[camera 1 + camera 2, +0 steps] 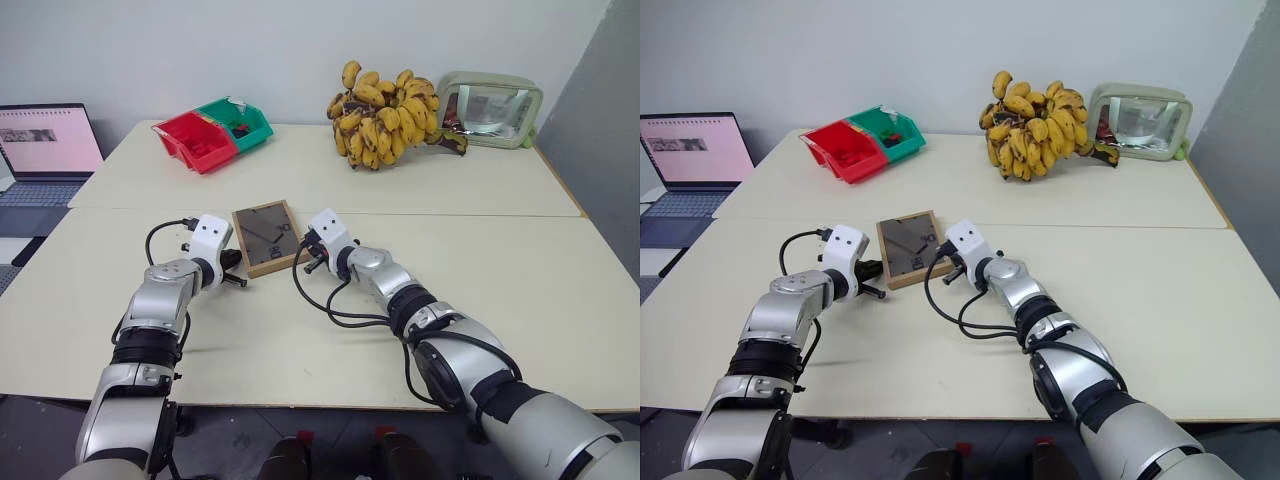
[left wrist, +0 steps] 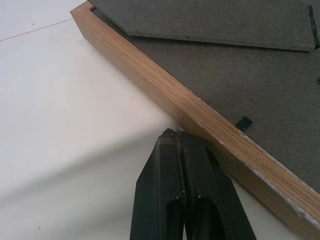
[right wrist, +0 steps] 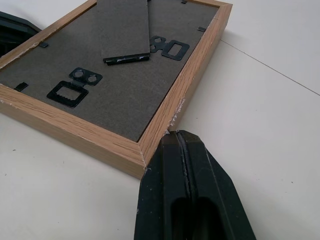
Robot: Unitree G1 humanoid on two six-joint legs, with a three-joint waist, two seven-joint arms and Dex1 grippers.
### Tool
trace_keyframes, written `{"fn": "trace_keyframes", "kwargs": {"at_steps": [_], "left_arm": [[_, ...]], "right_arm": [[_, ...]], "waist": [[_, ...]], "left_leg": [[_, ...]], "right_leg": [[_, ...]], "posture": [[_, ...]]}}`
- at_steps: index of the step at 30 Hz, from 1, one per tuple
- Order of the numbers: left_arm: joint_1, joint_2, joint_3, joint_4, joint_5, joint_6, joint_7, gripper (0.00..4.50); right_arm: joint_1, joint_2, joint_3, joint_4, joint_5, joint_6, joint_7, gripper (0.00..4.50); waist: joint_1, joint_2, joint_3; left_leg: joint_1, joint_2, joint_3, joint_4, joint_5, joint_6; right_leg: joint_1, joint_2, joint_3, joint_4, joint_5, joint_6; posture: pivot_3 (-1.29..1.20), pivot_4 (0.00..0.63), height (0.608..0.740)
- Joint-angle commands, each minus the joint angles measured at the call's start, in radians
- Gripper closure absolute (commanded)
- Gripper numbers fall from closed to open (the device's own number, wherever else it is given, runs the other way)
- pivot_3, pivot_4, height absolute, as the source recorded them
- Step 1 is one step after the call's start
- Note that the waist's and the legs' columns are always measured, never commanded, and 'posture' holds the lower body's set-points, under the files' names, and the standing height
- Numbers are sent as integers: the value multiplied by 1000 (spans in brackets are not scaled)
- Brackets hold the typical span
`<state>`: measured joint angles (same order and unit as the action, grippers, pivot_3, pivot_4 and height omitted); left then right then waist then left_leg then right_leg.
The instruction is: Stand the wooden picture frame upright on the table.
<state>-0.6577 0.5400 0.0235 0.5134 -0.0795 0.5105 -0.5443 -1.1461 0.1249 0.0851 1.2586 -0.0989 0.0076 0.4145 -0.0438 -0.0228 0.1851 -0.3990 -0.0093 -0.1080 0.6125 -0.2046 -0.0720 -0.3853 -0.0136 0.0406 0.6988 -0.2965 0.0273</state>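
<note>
The wooden picture frame lies flat on the table with its dark brown back up, just near of the seam between the two table sections. Its fold-out stand lies down against the back. My left gripper is shut, with its tips against the frame's left wooden edge. My right gripper is shut too, and its tips touch the frame's right edge close to the near corner. Both grippers rest low over the tabletop, one on each side of the frame, left gripper and right gripper.
At the back stand a red bin and a green bin, a big bunch of bananas and a green-rimmed clear pouch. An open laptop sits off the table's left side. Black cables loop beside my right forearm.
</note>
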Motion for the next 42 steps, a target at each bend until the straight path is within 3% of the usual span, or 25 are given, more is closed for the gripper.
{"fn": "trace_keyframes", "kwargs": {"at_steps": [1,7,19,28,35,42], "left_arm": [[-16,-49,-83,21,19,-5,-75,4469],[22,-60,-154,-80,40,40,-171,4469],[152,-75,-266,-387,52,179,-262,4469],[226,-60,-313,-611,33,295,-298,4469],[267,-15,-313,-697,11,339,-298,4469],[306,107,-260,-695,-30,340,-345,4469]], "right_arm": [[18,-4,20,-83,-2,7,71,4500],[119,-39,60,-273,10,112,187,4500],[382,-156,161,-869,46,460,341,4500],[538,-326,217,-1258,67,639,437,4500],[622,-524,226,-1367,74,663,492,4500],[600,-659,194,-1267,79,591,516,4500]], "waist": [[3,0,0],[6,1,-1],[9,7,-6],[12,7,-6],[11,7,-6],[-6,6,-6]], "left_leg": [[0,0,0,0,0,0],[0,0,0,0,0,0],[0,-1,0,0,0,0],[0,-1,-1,0,0,0],[0,-1,-2,0,-1,1],[1,1,0,-1,-1,1]], "right_leg": [[0,0,0,0,0,0],[1,-1,0,-1,0,0],[2,-1,0,-2,-1,1],[3,-1,0,-3,-1,2],[6,-1,-1,-9,-1,2],[6,1,0,-10,-2,3]], "posture": [[0,150,740],[0,150,740],[0,150,740],[0,150,740],[0,150,740],[0,150,740]]}}
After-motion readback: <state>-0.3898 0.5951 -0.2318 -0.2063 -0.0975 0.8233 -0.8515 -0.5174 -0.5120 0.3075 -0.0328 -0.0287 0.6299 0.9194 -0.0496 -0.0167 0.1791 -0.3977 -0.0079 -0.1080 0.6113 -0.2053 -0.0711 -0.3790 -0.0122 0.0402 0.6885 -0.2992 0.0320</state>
